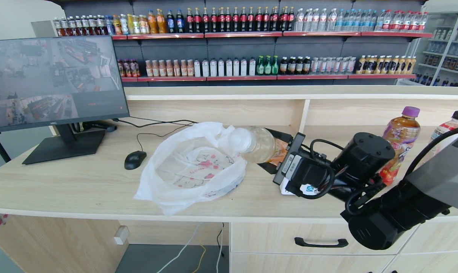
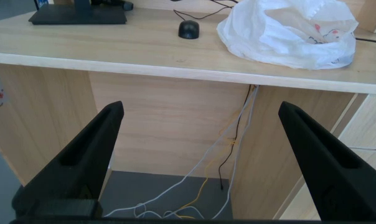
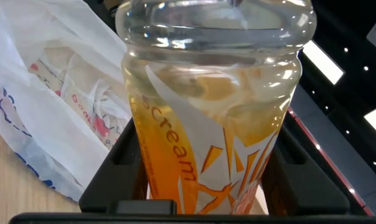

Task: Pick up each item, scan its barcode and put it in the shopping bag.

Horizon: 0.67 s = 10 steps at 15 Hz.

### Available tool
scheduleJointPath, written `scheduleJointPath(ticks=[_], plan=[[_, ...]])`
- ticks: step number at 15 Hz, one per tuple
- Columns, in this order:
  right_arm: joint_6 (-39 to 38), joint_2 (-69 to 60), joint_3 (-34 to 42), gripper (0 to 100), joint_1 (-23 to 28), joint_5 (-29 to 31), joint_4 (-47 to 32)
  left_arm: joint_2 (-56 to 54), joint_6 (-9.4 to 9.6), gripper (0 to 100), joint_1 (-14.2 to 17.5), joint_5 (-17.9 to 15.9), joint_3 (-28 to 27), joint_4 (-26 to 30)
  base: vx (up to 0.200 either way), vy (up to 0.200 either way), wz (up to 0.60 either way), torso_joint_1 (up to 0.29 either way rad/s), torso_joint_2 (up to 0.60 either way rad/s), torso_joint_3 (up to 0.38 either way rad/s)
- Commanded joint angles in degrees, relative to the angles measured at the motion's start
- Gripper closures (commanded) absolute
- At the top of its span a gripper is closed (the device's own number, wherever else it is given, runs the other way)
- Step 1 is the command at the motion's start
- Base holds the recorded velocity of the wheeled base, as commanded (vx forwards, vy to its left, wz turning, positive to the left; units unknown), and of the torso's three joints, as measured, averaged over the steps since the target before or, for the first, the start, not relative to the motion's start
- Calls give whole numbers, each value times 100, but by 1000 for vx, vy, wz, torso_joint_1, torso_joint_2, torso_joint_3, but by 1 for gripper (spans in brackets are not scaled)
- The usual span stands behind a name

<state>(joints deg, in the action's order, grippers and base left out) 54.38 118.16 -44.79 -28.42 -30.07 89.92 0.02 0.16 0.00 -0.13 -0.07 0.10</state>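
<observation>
Left wrist view has the left tool (image 2: pixel 197 162) spread wide, low in front of the worktop (image 2: pixel 144 59) edge. Over the worktop the right tool (image 1: pixel 271 151) grips a clear bottle (image 1: pixel 253 144) held sideways, its cap just at the rim of the white bag (image 1: pixel 191 167). Beyond that arm stand a purple-capped bottle (image 1: pixel 401 136) and a black-capped bottle (image 1: pixel 452 127). Farther left are a mouse (image 1: pixel 135 159) and a monitor (image 1: pixel 50 79). Drink shelves (image 1: pixel 244 35) line the back.

Mouse (image 1: pixel 135 159) on counter (image 1: pixel 81 189), well left of right gripper (image 1: pixel 275 152); monitor (image 1: pixel 54 81) farther left. Stocked drink shelves (image 1: pixel 251 35) well beyond gripper. Drawer handle (image 1: pixel 321 243) below gripper, on counter front.
</observation>
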Motion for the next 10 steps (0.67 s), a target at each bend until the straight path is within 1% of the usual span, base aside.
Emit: scheduleJointPath(ticks=[1,5,7,8,10], plan=[[-7,110,-12,100,20,-42,8,-2,2,0,0,-4,-1,-1,0,0,0,0,0,0],[2,31,23,100,143,-86,8,-2,2,0,0,-4,-1,-1,0,0,0,0,0,0],[90,-118,190,100,433,-201,8,-2,2,0,0,5,7,-1,0,0,0,0,0,0],[99,-144,207,100,477,-209,8,-2,2,0,0,5,-1,-1,0,0,0,0,0,0],[152,-136,234,100,785,-455,8,-2,2,0,0,-4,-1,-1,0,0,0,0,0,0]])
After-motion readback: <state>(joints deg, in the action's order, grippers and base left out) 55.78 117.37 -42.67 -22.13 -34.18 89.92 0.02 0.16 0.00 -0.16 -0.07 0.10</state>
